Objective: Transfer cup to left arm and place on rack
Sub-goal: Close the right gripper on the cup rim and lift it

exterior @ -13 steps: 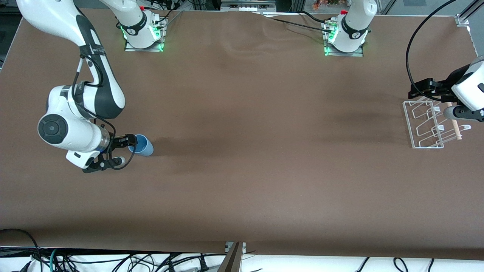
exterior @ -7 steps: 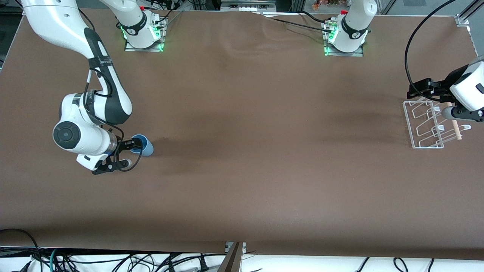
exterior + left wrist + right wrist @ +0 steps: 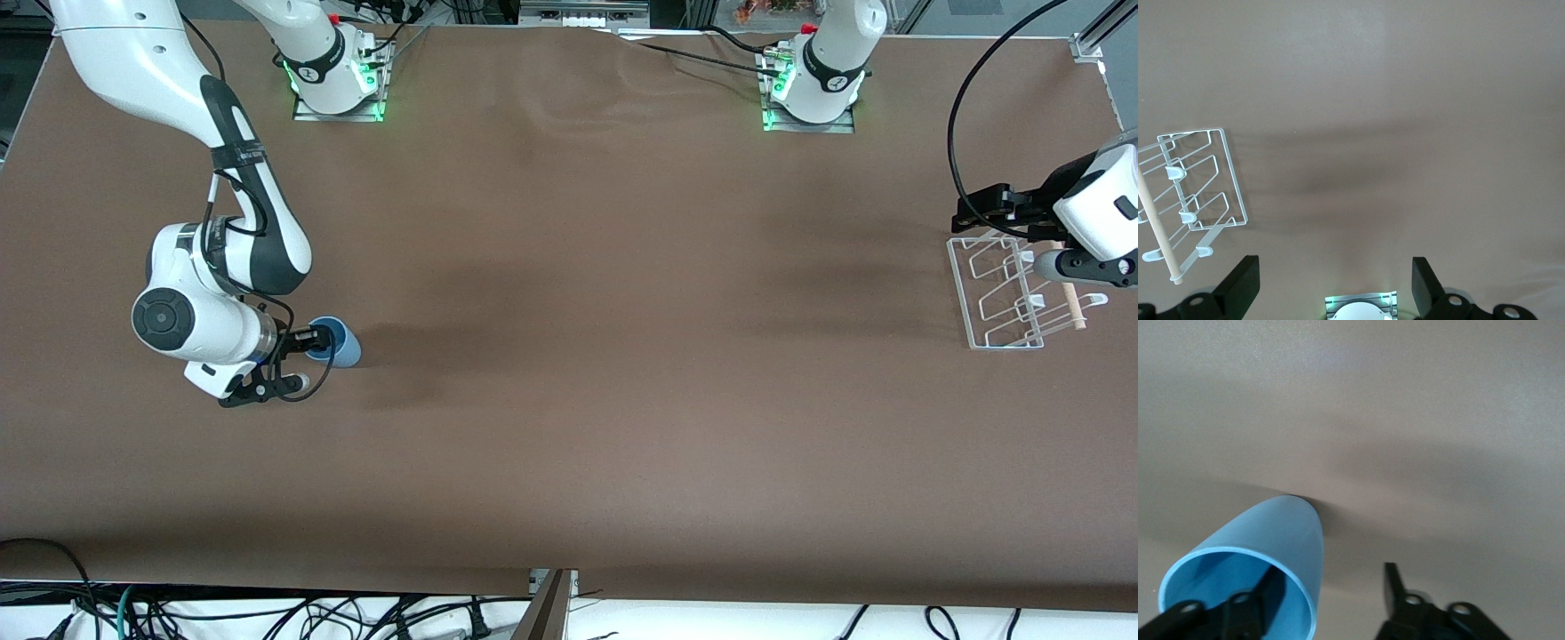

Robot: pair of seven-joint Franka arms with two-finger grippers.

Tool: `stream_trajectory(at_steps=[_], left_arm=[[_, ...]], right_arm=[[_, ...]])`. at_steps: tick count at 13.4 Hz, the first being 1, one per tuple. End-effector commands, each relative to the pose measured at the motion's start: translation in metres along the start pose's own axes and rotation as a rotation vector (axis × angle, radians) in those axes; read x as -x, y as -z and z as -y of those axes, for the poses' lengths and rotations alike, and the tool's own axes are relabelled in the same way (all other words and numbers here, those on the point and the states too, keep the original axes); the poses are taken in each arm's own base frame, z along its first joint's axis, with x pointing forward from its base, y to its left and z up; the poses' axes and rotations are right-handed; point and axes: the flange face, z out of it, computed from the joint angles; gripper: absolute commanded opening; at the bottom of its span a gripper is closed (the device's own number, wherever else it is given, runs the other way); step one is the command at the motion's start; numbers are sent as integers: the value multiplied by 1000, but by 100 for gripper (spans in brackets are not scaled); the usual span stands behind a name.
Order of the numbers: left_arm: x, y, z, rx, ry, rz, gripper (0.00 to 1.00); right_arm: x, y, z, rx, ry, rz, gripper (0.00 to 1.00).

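Your right hand [image 3: 307, 360] sits low at the right arm's end of the worktop [image 3: 569, 427], its fingers spread astride the rim of the cup [image 3: 336, 341] — one finger [image 3: 1248, 607] inside the mouth, the other outside, not yet pinching. The light-blue cup stands on the worktop. At the left arm's end you have the rack [image 3: 1005, 293], its wooden dowel [image 3: 1158, 227] across it. Your left hand [image 3: 1335, 290] hangs over the worktop just beside the rack — fingers spread wide, holding nothing.
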Motion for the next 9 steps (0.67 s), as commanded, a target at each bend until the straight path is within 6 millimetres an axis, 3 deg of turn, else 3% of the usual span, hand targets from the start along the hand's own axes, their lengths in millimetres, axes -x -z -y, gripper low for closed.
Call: stream_trajectory(at_steps=[1,5,7,9], left_arm=[[-2,2,1,22,5,-1,100],[-10,-9,4,27,-42,18,100],[-18,-17,-2,40,-118,25,100],[-22,-22,-5,95,-147,27,100]], right_arm=[[1,-7,2,-57,-29,3,0],[1,2,14,-67,-72,32,0],[-2,25,23,-119,-125,75,0],[-6,57,46,-206,-182,140,0]])
